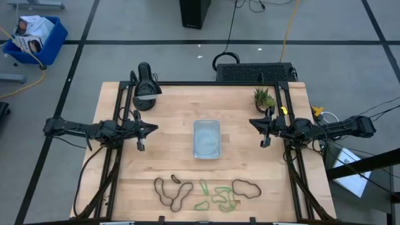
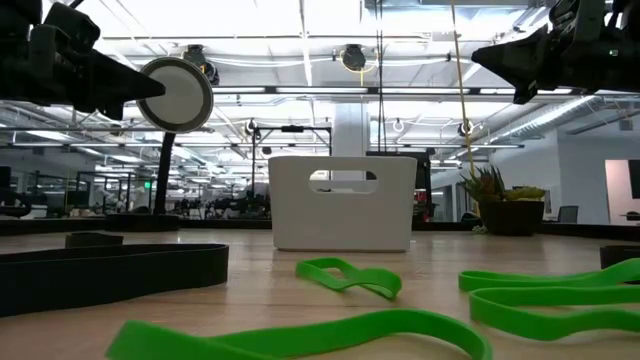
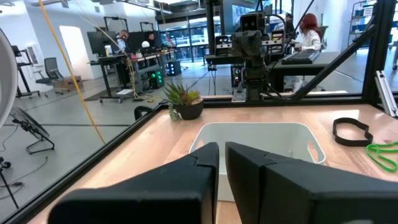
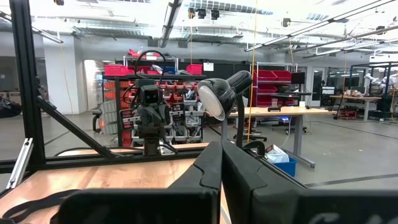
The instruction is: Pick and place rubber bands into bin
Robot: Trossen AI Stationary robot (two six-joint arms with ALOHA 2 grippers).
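The translucent bin (image 1: 207, 139) stands in the middle of the table, also in the low view (image 2: 343, 215) and the left wrist view (image 3: 255, 140). The rubber bands lie flat near the front edge: dark loops (image 1: 172, 192) (image 1: 246, 188) and green loops (image 1: 222, 197) (image 2: 350, 278). My left gripper (image 1: 153, 129) (image 3: 222, 149) hovers left of the bin, pointing level at it, shut but for a thin slit, with nothing between its fingers. My right gripper (image 1: 253, 122) (image 4: 221, 149) hovers right of the bin, shut and holding nothing. Both are well above the table (image 2: 140, 85) (image 2: 485, 58).
A black lamp (image 1: 145, 87) stands at the back left and a potted plant (image 1: 264, 99) at the back right. Black frame rails (image 1: 115, 156) run along both table sides. A blue crate (image 1: 34, 39) sits on the floor. People (image 3: 308, 34) are in the room beyond.
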